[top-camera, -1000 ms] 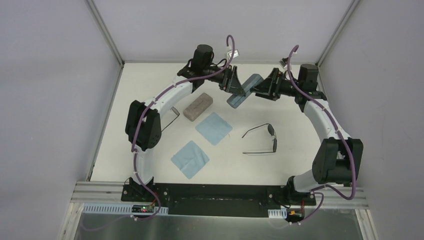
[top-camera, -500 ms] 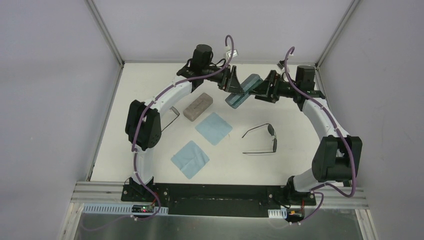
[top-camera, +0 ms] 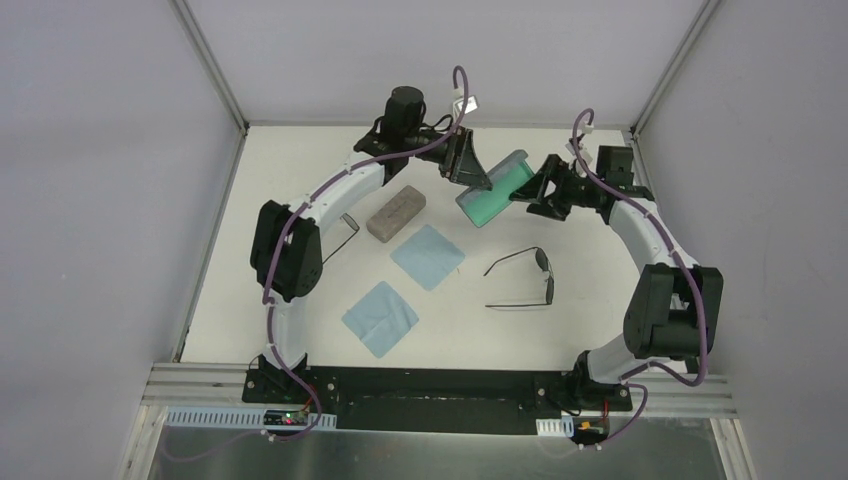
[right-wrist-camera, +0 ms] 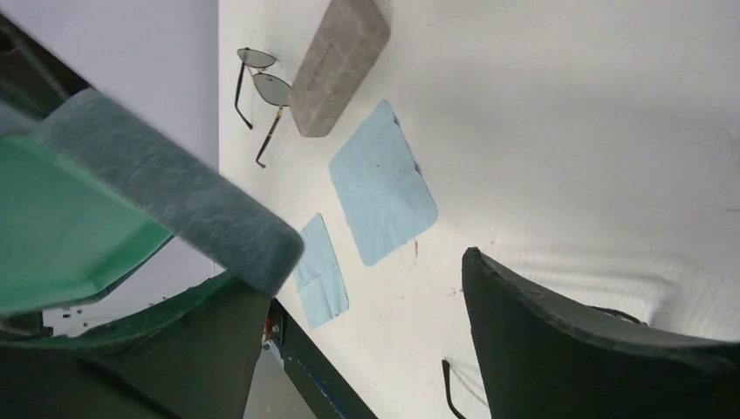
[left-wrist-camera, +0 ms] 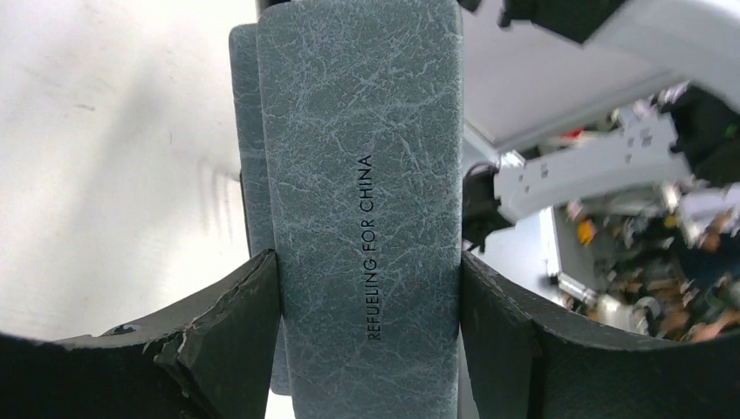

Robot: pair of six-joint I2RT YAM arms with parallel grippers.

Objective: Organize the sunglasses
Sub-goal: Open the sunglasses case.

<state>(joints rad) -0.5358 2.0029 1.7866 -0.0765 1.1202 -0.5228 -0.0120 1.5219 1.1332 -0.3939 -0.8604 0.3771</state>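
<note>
Aloft — blue case in left pincer

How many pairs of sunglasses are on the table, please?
2. One pair lies open right of the cloths; the other pair lies beside the beige case, partly hidden by the left arm.

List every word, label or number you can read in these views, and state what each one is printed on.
"REFUELING FOR CHINA": dark capitals running along the blue case, which is clamped in the left gripper; legible in the left wrist view only.
Beige case: no text visible.
Small board at the left arm's base: anything on it is too small to read.
</note>
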